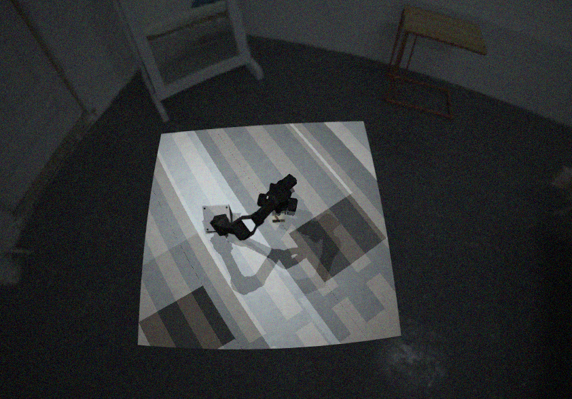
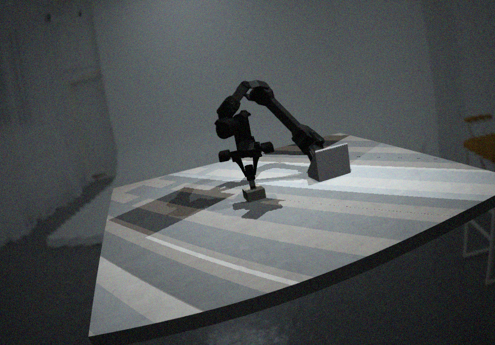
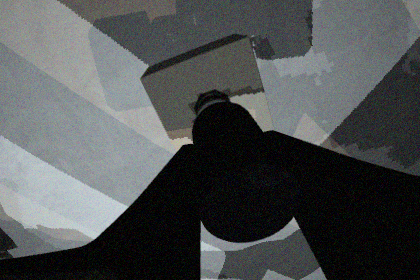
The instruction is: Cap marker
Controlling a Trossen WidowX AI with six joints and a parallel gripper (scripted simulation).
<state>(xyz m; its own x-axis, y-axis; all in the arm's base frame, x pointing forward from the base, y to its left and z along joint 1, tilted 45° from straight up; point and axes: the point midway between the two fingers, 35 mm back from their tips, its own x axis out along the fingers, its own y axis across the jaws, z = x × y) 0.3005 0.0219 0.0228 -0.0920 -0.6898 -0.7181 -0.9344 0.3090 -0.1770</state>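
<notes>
Right up close in the wrist view: two dark fingers squeezed tight on a round black cap (image 3: 229, 178). Gripper (image 2: 250, 173) closed on the cap, pointing straight down. Just past the cap, a little ringed bit of the marker (image 3: 209, 101) peeking out, right under the cap's far end; cannot tell if the cap is pushed all the way on. Under that, the small tan holder block (image 2: 254, 193) with the marker standing in it, sitting on the striped table (image 2: 320, 229). Farther back, the arm's grey base box (image 2: 330, 162).
</notes>
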